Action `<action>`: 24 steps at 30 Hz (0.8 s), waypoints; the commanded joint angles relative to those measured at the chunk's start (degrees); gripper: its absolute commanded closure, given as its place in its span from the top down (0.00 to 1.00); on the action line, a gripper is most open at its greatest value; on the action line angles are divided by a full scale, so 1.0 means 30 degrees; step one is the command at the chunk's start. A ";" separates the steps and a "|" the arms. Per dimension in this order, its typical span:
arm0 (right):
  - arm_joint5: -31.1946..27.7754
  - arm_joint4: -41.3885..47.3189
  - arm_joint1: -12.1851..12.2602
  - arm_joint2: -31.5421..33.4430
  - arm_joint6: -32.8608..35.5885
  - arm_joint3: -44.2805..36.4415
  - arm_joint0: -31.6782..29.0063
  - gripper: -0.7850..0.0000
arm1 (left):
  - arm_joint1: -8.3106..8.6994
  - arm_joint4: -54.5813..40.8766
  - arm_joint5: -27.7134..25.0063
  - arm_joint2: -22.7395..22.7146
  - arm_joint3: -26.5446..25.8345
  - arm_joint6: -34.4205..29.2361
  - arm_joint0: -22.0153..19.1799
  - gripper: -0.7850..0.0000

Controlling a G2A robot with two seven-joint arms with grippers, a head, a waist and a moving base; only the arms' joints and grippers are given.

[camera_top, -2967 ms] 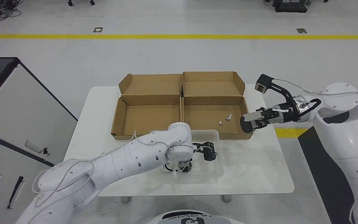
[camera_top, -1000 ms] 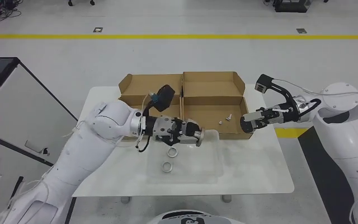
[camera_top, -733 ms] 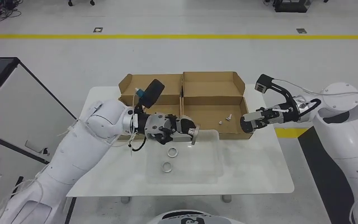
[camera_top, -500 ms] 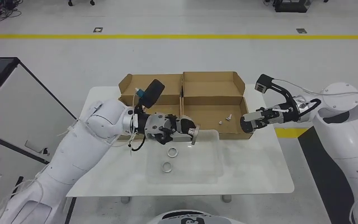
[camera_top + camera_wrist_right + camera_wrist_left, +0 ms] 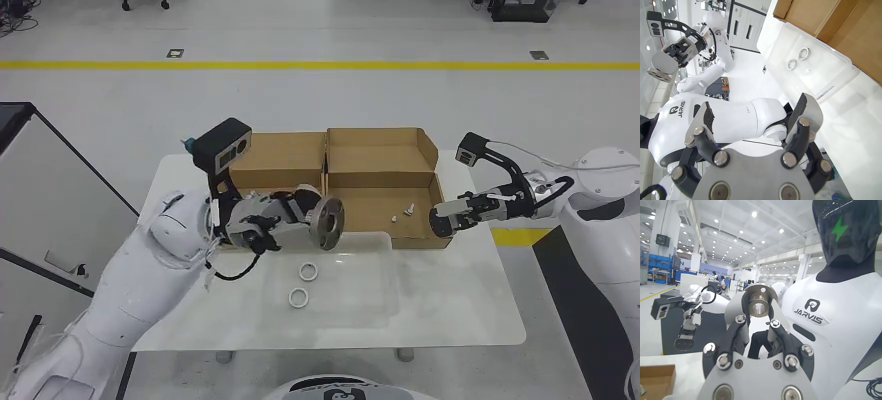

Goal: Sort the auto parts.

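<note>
Judging progress at roughly midway: one part is in hand, some look sorted, two wait.

L gripper [image 5: 758, 307] is clamped on the hub of a round silver metal flange w/ bolt holes [image 5: 329, 222]. It holds the flange in the air, near the front walls of both boxes and over the far rim of the clear plastic tray [image 5: 360, 300]. It isn't placed yet; I'd guess the nearer brown cardboard box on the left [image 5: 285, 178] is its target.

R gripper [image 5: 438, 221] has its jaws spread wide w/ nothing between them. It hangs just beside the outer wall of the brown cardboard box on the right [image 5: 385, 180].

Done, prob.: two small pale fasteners [image 5: 408, 211] lie on that right box's floor, a short way inward from R gripper. They may be bolts, but they're too small to tell.

Left to do:
- drop the flange
- clear the tray, which sits below L gripper and nearer the robot

Counts:
- boxes x2
- tray x1
- flange x1
- silver metal rings x2 [image 5: 310, 270], both flat in the tray and close together but apart
- small fasteners x2
</note>
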 commanded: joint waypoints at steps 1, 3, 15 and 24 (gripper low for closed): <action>0.0000 0.0000 0.0000 0.0000 0.0000 0.0000 -0.0001 1.00 | -0.0226 -0.1215 0.0000 -0.0389 -0.0225 -0.0464 0.0374 0.00; 0.0000 0.0000 0.0000 0.0000 0.0000 0.0000 -0.0001 1.00 | -0.0579 -0.2680 0.0000 -0.0957 -0.0455 -0.0949 0.0806 0.00; 0.0000 0.0000 0.0000 0.0000 0.0000 0.0000 -0.0001 1.00 | -0.2820 -0.4051 0.0000 -0.3372 -0.0504 -0.1620 0.2093 0.00; 0.0000 0.0000 0.0000 0.0000 0.0000 0.0000 -0.0001 1.00 | -0.3151 0.0448 0.0000 -0.3601 0.0282 -0.1619 0.2253 0.00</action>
